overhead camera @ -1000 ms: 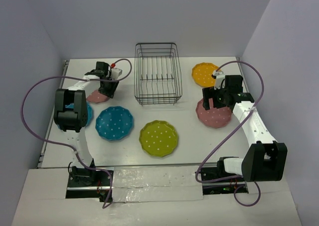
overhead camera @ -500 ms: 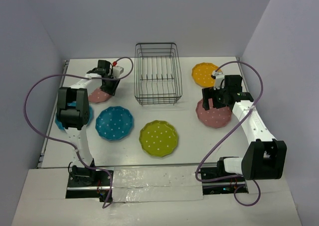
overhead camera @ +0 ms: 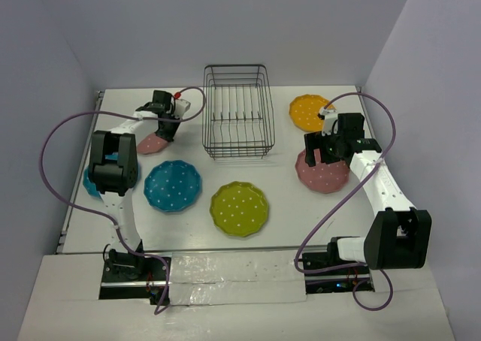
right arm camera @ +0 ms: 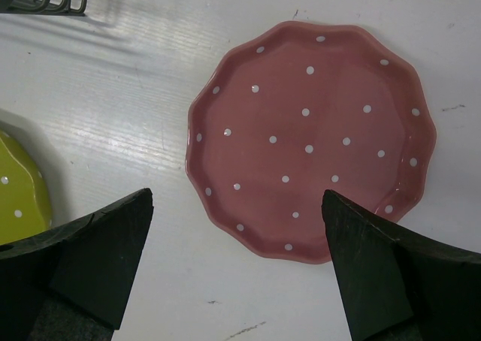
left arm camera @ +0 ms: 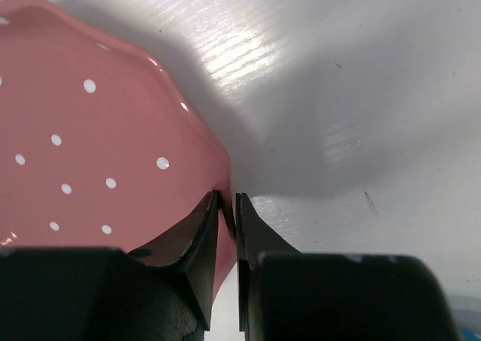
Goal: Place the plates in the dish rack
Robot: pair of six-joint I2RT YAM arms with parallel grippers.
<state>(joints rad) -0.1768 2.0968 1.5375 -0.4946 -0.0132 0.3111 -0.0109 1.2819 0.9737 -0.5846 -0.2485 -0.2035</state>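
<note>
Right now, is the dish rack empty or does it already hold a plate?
Empty. From above, the dish rack shows only bare wires and prongs, with the white table visible through them.

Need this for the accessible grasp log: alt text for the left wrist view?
The left gripper pinches the scalloped rim of a pink white-dotted plate that fills the frame's left. To the right lies the white table, shadowed beside the plate.

Six dotted scalloped plates (overhead camera: 239,208) scattered around black wire dish rack (overhead camera: 236,120)
</note>
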